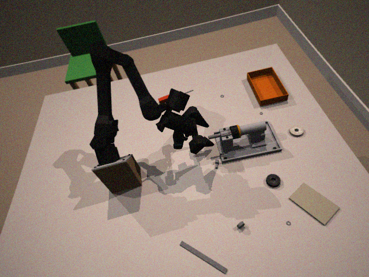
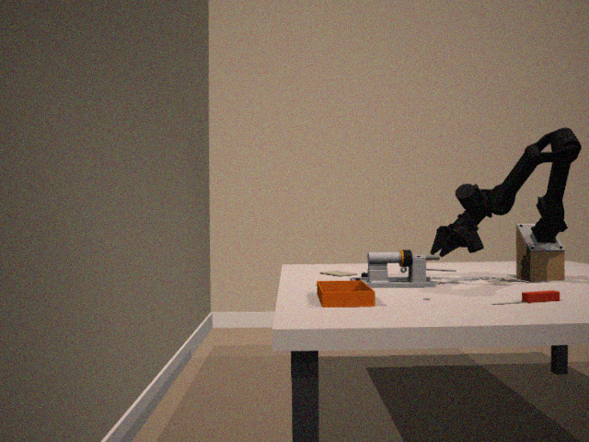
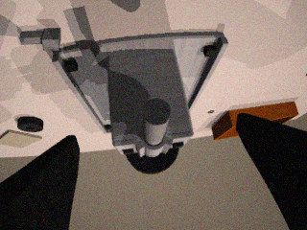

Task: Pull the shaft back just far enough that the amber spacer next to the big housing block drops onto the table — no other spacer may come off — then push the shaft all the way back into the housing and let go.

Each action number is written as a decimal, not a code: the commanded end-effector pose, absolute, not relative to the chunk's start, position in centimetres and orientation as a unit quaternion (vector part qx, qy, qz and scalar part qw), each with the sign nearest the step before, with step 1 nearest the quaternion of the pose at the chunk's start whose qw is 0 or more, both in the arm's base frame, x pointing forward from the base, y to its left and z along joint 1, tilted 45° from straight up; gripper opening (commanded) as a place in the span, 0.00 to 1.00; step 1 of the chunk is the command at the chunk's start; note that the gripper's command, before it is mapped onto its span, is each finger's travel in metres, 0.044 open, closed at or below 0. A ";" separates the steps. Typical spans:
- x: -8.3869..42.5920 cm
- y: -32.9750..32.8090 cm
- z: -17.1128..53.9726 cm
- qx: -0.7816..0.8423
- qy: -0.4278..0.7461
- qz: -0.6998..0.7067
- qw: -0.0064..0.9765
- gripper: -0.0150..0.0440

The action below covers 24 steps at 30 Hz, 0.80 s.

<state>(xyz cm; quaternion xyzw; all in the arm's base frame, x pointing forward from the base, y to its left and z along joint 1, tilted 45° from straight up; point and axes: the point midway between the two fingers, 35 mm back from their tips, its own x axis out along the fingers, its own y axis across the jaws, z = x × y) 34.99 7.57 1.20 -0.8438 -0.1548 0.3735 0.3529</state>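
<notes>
The shaft (image 1: pixel 213 136) (image 2: pixel 433 258) (image 3: pixel 156 115) sticks out of the small support block (image 1: pixel 226 145) (image 2: pixel 418 269) (image 3: pixel 144 77) towards the arm. The amber spacer (image 1: pixel 238 127) (image 2: pixel 401 258) sits on the shaft line against the big housing block (image 1: pixel 252 128) (image 2: pixel 380 258). A black spacer (image 1: pixel 234 131) (image 2: pixel 407 258) (image 3: pixel 153 166) is beside it, on the support-block side. My gripper (image 1: pixel 211 135) (image 2: pixel 436 253) (image 3: pixel 160 132) is open and empty at the shaft's free end, its fingers to either side in the wrist view. The amber spacer is hidden there.
The base plate (image 1: pixel 253 154) carries both blocks; a small bolt (image 1: pixel 217 163) lies by its corner. An orange tray (image 1: pixel 274 100) (image 2: pixel 346 296) (image 3: pixel 261 117), black ring (image 1: pixel 268 180) (image 3: pixel 30 125), silver disc (image 1: pixel 293 131), beige plate (image 1: pixel 314 203), grey bar (image 1: pixel 203 257) and red-handled tool (image 1: pixel 162 98) (image 2: pixel 539 296) also lie about.
</notes>
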 end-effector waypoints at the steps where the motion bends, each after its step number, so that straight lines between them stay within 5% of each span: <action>1: 35.6 7.9 0.8 -0.844 -0.152 0.373 0.354 1.00; 24: 36.8 8.9 -0.3 -0.844 -0.152 0.372 0.354 1.00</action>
